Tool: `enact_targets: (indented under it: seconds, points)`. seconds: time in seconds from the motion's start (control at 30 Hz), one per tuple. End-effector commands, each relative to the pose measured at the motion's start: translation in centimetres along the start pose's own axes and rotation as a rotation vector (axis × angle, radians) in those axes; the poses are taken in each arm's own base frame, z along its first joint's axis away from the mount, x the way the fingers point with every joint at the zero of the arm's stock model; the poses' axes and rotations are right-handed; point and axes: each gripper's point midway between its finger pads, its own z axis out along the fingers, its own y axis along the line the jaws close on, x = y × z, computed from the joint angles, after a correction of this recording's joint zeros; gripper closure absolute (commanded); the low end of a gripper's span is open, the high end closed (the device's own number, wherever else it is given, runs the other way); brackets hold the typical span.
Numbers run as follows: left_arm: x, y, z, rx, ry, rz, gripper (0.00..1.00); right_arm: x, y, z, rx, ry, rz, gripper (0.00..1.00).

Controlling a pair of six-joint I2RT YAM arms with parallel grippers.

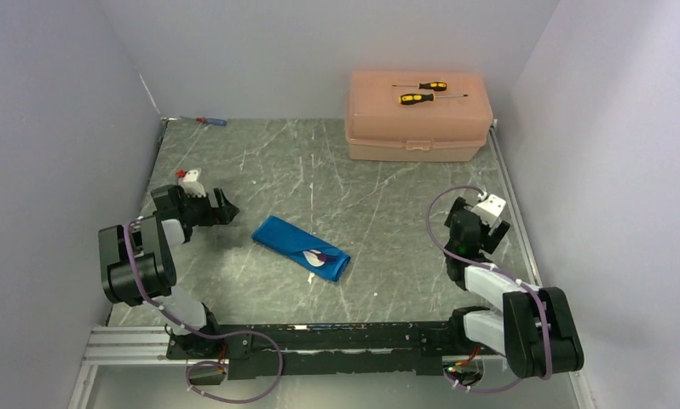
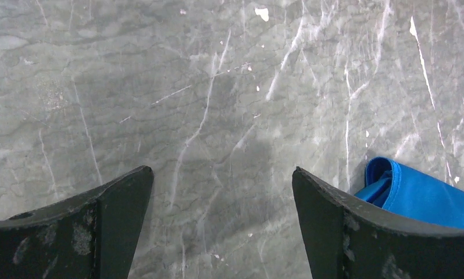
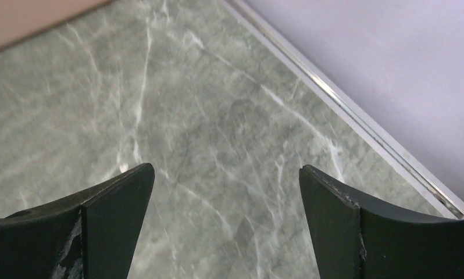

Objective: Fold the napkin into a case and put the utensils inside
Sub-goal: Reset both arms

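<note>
**A:** Item one, and where is it?

**B:** Case [image 1: 300, 248]: bright blue cloth, a slim flat rectangle lying slantwise on the grey marbled worktop [image 1: 388, 196]. At its near-right end are a white spoon [image 1: 314, 261] and a dark purple fork [image 1: 327, 254]. I cannot tell whether they are tucked in or lying on top.

**A:** Nearest neighbour?

**B:** Left tool [image 2: 222, 174], just to the left of the case and apart from it. Its fingers are spread wide with only bare worktop between them. In the left wrist view the case's rolled end shows past the right finger [image 2: 346, 232].

**A:** And the other arm?

**B:** Right tool [image 3: 227, 168], well to the right of the case. Its fingers are spread wide too and hold nothing. Beyond it, farther from the case, a metal rail [image 3: 357, 119] runs along the foot of the pale wall [image 3: 404, 70].

**A:** Anything else on the list?

**B:** Peach box [image 1: 417, 128], lid down, beyond the case to the far right and well apart from it. Two yellow-and-black screwdrivers [image 1: 423, 92] lie on its lid. A blue-and-red screwdriver [image 1: 211, 122] lies beyond the case to the far left, against the back wall.

**A:** Anything in the way?

**B:** The worktop between the case and each tool is bare.
</note>
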Motion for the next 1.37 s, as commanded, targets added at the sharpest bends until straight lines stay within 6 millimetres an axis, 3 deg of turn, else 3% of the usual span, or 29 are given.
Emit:
enact_targets:
  seconds: [0.0, 0.23, 0.4, 0.5, 0.6, 0.63, 0.7, 1.33]
  points:
    - [-4.6, -0.9, 0.1, 0.028, -0.249, 0.115, 0.04, -4.6, 1.3, 0.7, -0.050, -0.182, 0.177, 0.00]
    - [-4.4, -0.4, 0.6, -0.025, -0.273, 0.132, 0.05, -5.9, 4.4, 0.8, -0.224, -0.263, 0.113, 0.00]
    - [-4.1, -1.7, -0.5, -0.086, -0.363, 0.256, 0.04, -4.4, 5.4, 1.4, -0.268, -0.249, 0.076, 0.00]
    - [-3.0, -2.8, -0.6, -0.098, -0.445, 0.323, 0.04, -3.9, 7.1, 1.6, -0.345, -0.236, 0.007, 0.00]
    - [-2.5, -2.0, 0.2, -0.122, -0.352, 0.299, 0.04, -2.9, 8.2, 2.1, -0.388, -0.210, -0.030, 0.00]
    - [-3.4, -1.8, 0.9, -0.112, -0.365, 0.278, 0.05, -2.8, 8.4, 2.3, -0.399, -0.186, -0.024, 0.00]
    - [-2.7, -1.6, 0.9, -0.130, -0.303, 0.276, 0.05, -2.9, 8.4, 2.8, -0.418, -0.181, -0.016, 0.00]
    - [-2.9, -1.7, 0.9, -0.119, -0.331, 0.270, 0.04, -3.0, 8.3, 2.6, -0.432, -0.188, -0.021, 0.00]
